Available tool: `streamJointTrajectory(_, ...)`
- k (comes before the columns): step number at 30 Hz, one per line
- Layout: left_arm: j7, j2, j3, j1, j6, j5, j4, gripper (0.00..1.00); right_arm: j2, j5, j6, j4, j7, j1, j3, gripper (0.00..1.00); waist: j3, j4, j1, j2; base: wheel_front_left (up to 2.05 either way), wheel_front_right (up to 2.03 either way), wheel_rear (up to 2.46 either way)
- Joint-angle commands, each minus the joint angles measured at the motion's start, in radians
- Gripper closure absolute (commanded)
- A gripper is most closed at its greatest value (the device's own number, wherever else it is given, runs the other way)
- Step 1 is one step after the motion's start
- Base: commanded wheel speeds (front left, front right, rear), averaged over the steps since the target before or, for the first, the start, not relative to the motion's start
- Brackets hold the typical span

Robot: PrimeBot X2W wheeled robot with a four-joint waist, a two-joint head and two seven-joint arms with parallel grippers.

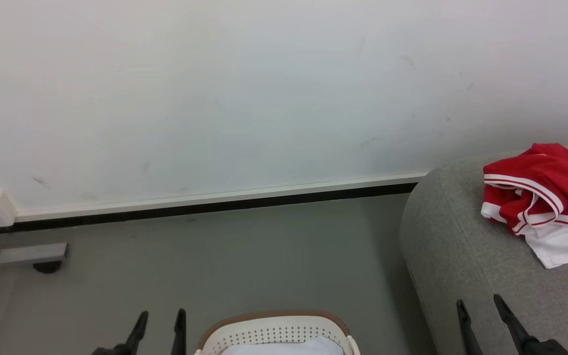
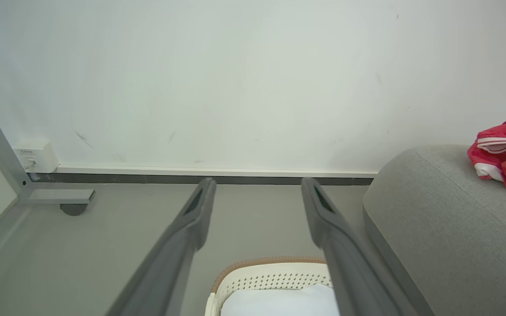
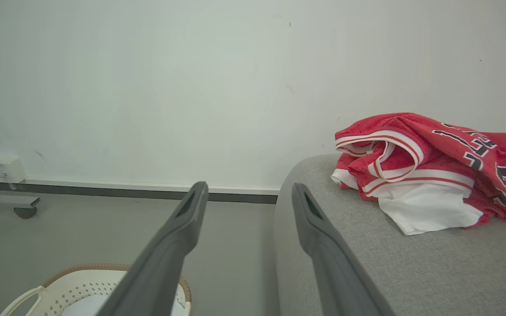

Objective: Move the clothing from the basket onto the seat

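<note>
The left claw (image 1: 162,323) is wide open and empty, its two dark fingers spread over the floor (image 1: 244,256) just left of the basket (image 1: 274,334). The right claw (image 1: 479,310) is open too and grips nothing. It hovers over the near, rounded end of the sofa (image 1: 461,236), apart from the clothes (image 1: 535,197).

The clothes on the seat are red jerseys with white trim and dark-edged numbers. They lie in a crumpled heap on top of the sofa, toward the wall side, with a white panel spilling out at the front. They rest fully on the grey cushion, back from its rounded edge. I cannot tell how many jerseys make up the heap, since they are folded into one another.

The basket stands on the floor between the two claws, close beside the sofa. The part of it in view holds a white garment (image 1: 284,347), and nothing red lies on that. Its near half is cut off at the bottom of the views, so something could lie there unseen.

Judging from this, the job is not finished: white clothing is still in the basket, and both claws are free. What is left is to move the white garment from the basket onto the seat.
</note>
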Motion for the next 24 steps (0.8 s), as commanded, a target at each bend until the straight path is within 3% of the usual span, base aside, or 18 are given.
streamJointTrajectory(1, 0.000, -0.002, 0.008, 0.013, -0.003, 0.012, 0.002, 0.00, -0.003, 0.005, -0.003, 0.007, -0.003, 0.009, 0.002, 0.00, -0.003, 0.006, 0.0002, -0.0001, 0.00, 0.00, 0.00)
streamJointTrajectory(24, -0.001, -0.099, 0.142, 0.027, -0.121, 0.142, 0.056, 0.00, -0.003, -0.007, -0.003, 0.073, -0.003, -0.047, 0.008, 0.00, -0.009, 0.040, 0.0002, -0.0001, 0.00, 0.00, 0.00)
